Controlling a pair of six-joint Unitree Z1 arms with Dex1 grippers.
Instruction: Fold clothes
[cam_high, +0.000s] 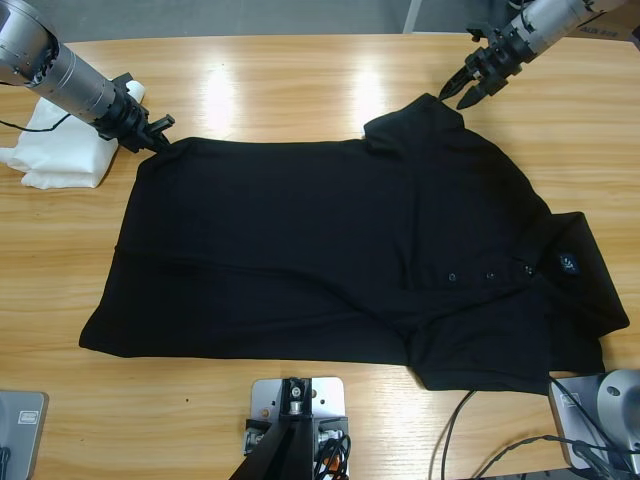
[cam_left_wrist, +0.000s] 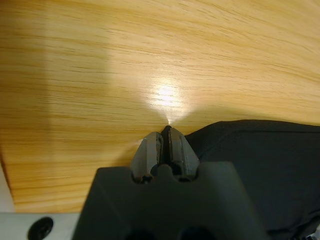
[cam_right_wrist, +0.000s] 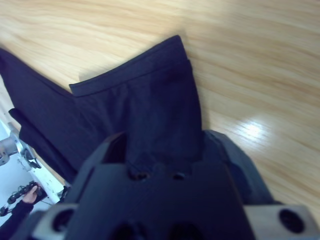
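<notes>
**A:** Where does the black polo shirt lie?

**B:** It is spread flat across the middle of the worktop. In the high view its collar end is to the right and its hem to the left. The placket buttons and the small white logo face up.

**A:** And the left claw?

**B:** It reaches in from the upper left and its tip touches the far hem corner of the shirt. In the left wrist view the left claw has its jaws pressed together. The polo shirt comes right up against one jaw from the side, with bare wood ahead. I cannot tell whether any cloth is caught between them.

**A:** The right one?

**B:** The right claw comes from the upper right corner to the far sleeve, with its jaws apart. In its own view the right claw straddles the sleeve. The cloth runs between the two spread jaws and on past them, and the cuff edge lies on the wood beyond.

**A:** Anything else on there?

**B:** A white garment lies crumpled under the left arm, just beside the shirt's corner but apart from it. (A person's hand shows small at the lower left edge of the right wrist view, off the worktop.)
</notes>
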